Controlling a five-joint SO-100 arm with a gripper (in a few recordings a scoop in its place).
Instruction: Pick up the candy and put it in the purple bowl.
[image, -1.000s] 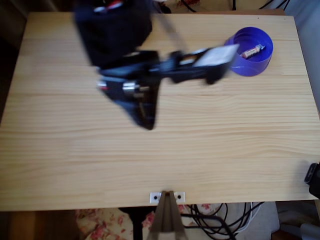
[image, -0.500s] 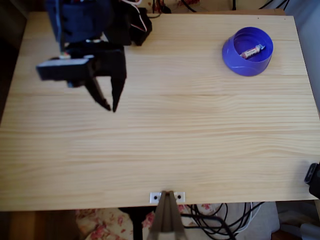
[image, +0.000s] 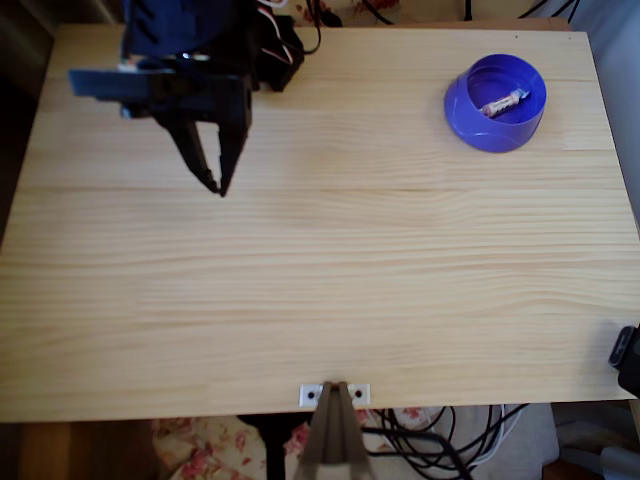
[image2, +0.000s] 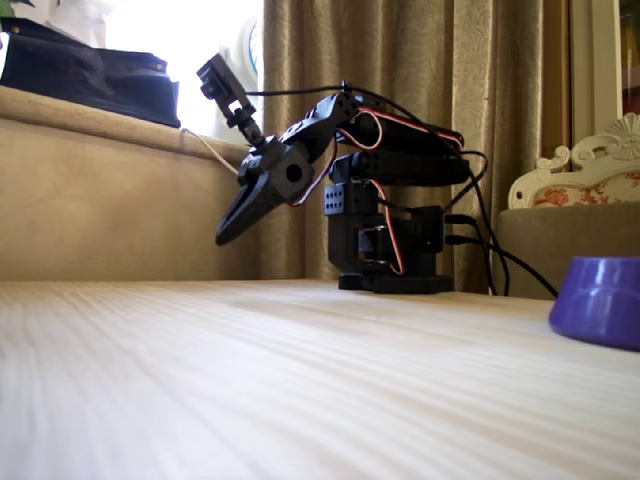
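The candy (image: 503, 102), a small pinkish wrapped sweet, lies inside the purple bowl (image: 478, 130) at the table's far right in the overhead view. The fixed view shows the bowl's outside wall (image2: 600, 300) at the right edge, its inside hidden. My black gripper (image: 217, 189) hangs over the table's far left, well away from the bowl, with its fingers pointing toward the near edge. The fingertips meet and nothing is between them. Seen from the fixed view, the gripper (image2: 222, 239) points down to the left, raised above the tabletop.
The arm's base (image: 275, 45) stands at the far edge of the light wooden table (image: 330, 290). A small bracket (image: 335, 394) sits at the near edge, with cables below it. A dark object (image: 627, 360) is at the right edge.
The arm swung from beside the bowl to the far left, then drew back a little toward the far edge. Its fingertips stayed together. The candy stayed in the bowl.
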